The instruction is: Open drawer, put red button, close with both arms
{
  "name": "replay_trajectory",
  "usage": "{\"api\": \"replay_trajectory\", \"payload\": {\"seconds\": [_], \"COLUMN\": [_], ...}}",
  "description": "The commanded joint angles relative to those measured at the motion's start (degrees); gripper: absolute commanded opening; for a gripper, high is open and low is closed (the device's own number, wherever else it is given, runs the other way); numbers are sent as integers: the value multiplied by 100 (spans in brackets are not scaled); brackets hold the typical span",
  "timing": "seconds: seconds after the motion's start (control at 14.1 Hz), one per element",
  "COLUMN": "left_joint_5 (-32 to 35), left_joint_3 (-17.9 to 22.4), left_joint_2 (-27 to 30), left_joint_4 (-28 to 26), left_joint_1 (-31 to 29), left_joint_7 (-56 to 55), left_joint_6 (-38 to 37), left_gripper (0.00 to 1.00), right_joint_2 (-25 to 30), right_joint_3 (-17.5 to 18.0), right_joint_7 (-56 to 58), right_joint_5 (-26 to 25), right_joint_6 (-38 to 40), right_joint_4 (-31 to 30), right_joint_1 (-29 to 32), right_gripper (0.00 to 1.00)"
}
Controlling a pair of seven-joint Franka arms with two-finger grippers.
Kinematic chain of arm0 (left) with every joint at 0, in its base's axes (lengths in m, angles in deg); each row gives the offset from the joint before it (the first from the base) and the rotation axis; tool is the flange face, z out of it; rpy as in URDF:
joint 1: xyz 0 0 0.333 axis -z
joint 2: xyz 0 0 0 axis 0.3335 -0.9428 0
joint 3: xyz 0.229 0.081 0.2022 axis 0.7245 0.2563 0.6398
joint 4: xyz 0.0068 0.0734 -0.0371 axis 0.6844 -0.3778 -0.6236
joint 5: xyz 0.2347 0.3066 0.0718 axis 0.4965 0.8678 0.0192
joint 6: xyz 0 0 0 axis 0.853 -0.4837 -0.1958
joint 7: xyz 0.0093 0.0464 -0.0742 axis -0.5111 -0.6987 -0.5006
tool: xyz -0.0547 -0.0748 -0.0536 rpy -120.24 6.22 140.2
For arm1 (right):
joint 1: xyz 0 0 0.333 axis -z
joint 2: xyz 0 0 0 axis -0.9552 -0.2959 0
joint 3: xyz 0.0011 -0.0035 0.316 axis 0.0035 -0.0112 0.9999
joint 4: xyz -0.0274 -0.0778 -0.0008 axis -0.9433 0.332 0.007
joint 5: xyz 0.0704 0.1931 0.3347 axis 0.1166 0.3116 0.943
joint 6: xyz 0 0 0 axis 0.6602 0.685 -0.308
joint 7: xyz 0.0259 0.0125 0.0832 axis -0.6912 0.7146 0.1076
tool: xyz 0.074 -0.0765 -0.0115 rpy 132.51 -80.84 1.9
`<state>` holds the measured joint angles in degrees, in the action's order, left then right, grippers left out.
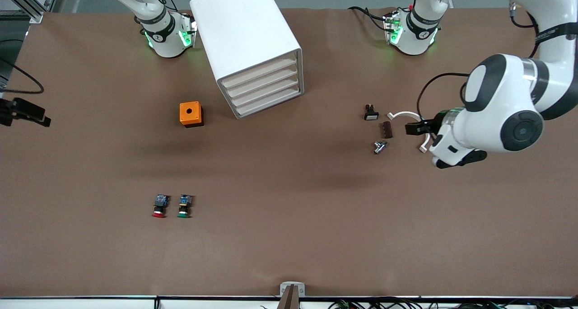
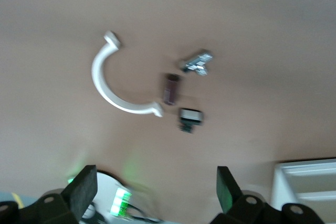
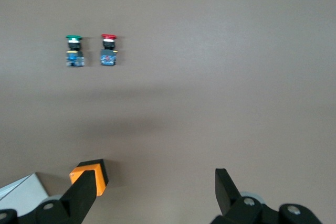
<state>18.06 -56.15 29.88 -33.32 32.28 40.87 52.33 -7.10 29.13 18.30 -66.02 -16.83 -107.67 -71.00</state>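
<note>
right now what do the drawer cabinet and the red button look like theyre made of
Drawer cabinet: likely plastic or painted metal, matte white, with smooth flat panels, rounded edges and four closed drawer fronts.
Red button: probably moulded plastic, a red round cap on a black-and-blue body, no metallic shine visible. Too small to judge gloss.

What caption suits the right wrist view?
Open right tool above brown table, red button beside green button.

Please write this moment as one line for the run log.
drawer unit: all drawers shut | red button: on table beside green button | left gripper: open, over small parts | right gripper: open, empty
</note>
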Motion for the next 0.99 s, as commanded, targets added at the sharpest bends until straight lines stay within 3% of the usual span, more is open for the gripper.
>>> {"api": "replay_trajectory", "payload": {"seconds": [0.0, 0.42, 0.64, 0.92], "left_joint_5": [-752, -2423, -3276, -3997], "left_joint_3": [32, 24, 24, -82], "left_joint_2": [-408, -917, -1426, -1999], "left_joint_4": [572, 810, 958, 1082], "left_joint_1": [318, 1074, 1382, 1445], "left_joint_7": [-1466, -4852, -6565, -8273], "left_joint_6": [-290, -299, -298, -298], "left_gripper": [100, 100, 100, 100], "right_joint_2": [-540, -1595, -2069, -2545], "right_joint_3": [70, 105, 106, 106], "right_joint_7": [8, -516, -949, -1397], "right_joint_5": [-178, -47, 269, 567], "right_joint_6": [-287, -1579, -2097, -2810], "right_joint_4": [122, 34, 34, -106], "right_joint_1": [102, -196, -433, -732], "right_gripper": [100, 100, 100, 100]}}
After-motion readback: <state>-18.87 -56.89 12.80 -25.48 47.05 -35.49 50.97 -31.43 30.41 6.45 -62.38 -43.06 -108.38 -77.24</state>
